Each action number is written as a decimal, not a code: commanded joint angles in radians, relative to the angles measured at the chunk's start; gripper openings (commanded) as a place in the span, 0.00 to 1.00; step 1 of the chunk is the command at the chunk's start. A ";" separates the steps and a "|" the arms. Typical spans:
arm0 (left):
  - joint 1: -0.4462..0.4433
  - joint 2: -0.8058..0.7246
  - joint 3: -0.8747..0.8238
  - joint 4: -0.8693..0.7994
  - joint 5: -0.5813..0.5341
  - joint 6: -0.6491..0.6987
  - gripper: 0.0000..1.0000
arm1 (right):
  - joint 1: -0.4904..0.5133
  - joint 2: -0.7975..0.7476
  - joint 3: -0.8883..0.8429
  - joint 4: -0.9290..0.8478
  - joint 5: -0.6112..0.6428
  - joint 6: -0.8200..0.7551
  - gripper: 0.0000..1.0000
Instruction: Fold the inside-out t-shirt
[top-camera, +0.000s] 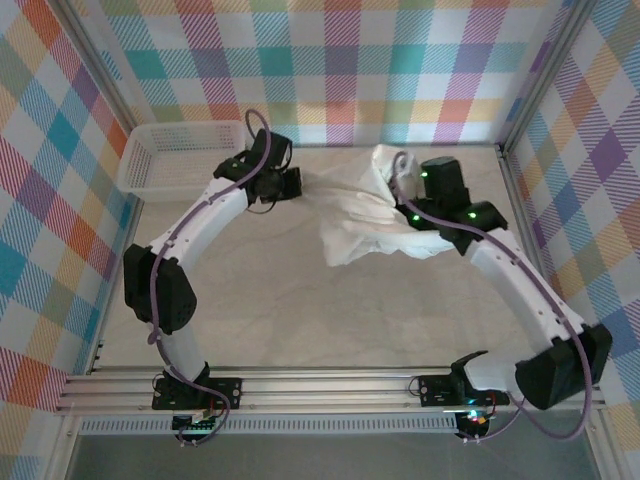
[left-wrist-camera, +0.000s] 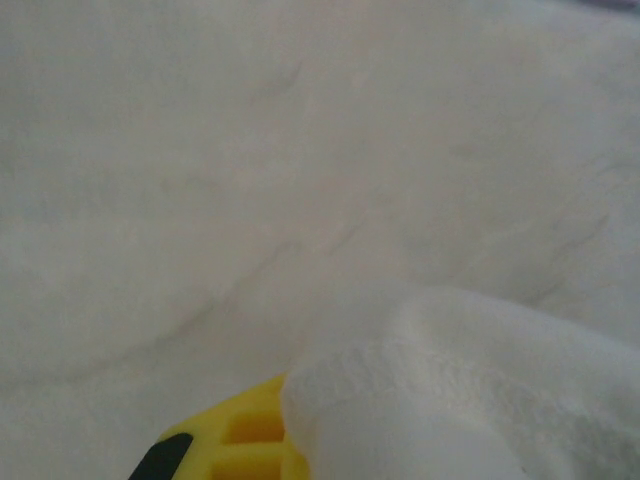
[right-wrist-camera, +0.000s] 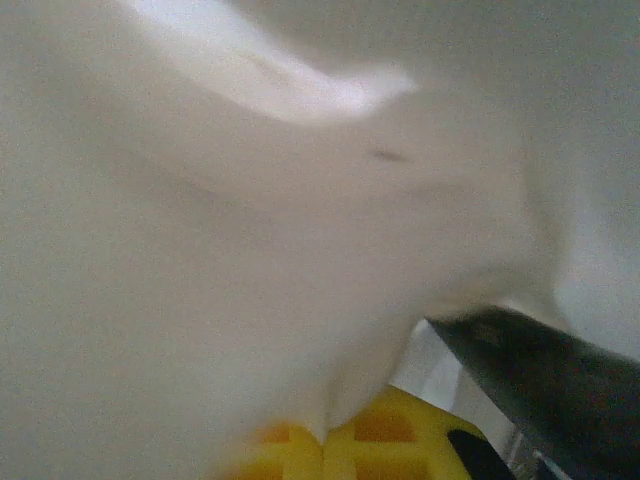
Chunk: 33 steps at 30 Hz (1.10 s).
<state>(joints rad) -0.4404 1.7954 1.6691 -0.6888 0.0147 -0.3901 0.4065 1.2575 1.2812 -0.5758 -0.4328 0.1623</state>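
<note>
Nothing is looking folded yet: the inside-out t-shirt (top-camera: 355, 225) is held up in the air over the far middle of the bench (top-camera: 300, 320), with the left hand (top-camera: 292, 186) and right hand (top-camera: 410, 215) each pinching shut on opposite edges. Spreading and every fold are remaining.

From here I see the near half of the desk (top-camera: 330, 320) bare between the two arms, open for a pass. At far left the white basket (top-camera: 170, 160) fills the corner, just beside the left arm (top-camera: 200, 215). The lifted t-shirt (top-camera: 360, 225) blocks the far middle, up against the right arm (top-camera: 520, 280). Plaid walls (top-camera: 60, 150) close in on both sides and at the back.
</note>
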 joint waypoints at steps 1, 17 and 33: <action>0.034 -0.014 -0.115 0.096 0.052 -0.067 0.00 | -0.007 -0.035 0.033 0.150 -0.096 0.054 0.00; 0.059 -0.315 -0.331 0.167 0.218 -0.020 0.85 | -0.032 -0.069 -0.022 0.291 0.064 0.169 0.00; -0.194 -0.121 -0.192 0.158 0.140 0.073 0.64 | -0.032 -0.010 -0.017 0.295 -0.077 0.259 0.00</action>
<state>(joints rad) -0.6640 1.6295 1.5063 -0.4435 0.3481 -0.3153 0.3790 1.2469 1.2621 -0.3107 -0.4541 0.3946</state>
